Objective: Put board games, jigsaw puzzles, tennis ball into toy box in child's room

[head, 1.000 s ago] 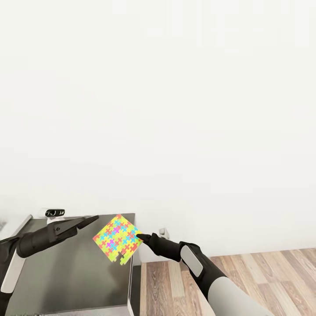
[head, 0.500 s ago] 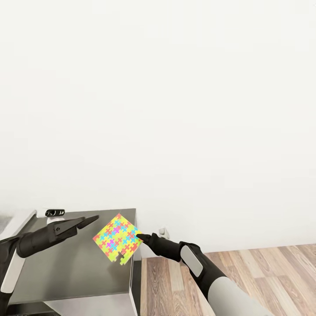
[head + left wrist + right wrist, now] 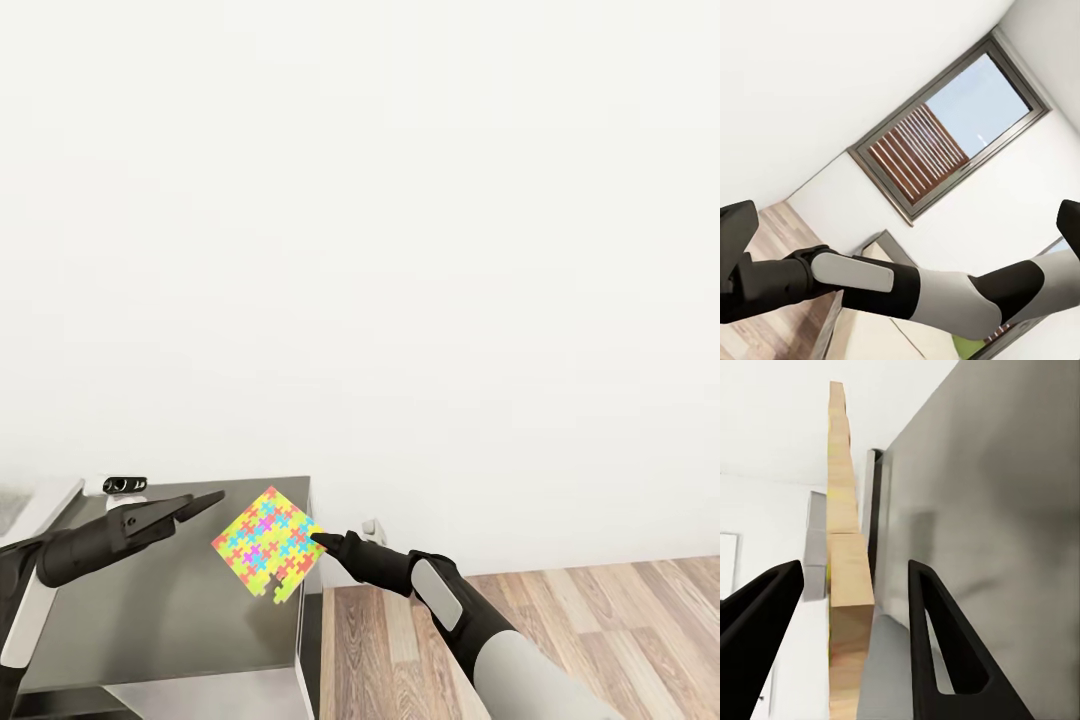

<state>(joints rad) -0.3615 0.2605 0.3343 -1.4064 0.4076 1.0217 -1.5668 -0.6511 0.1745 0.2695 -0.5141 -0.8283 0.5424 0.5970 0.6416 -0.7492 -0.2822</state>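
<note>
Pinched at one corner by the right gripper [image 3: 322, 541], the thin multicoloured jigsaw puzzle sheet [image 3: 265, 545] is held tilted above the dark grey bench [image 3: 160, 620]. Beyond it, the left gripper [image 3: 205, 501] is seen parted, empty.

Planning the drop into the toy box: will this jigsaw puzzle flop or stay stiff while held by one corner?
Probably stiff: the jigsaw puzzle stays flat though the right claw pinches only its corner. Its edge looks thin and board-like, so likely light. Held this way, it may pivot.
</note>
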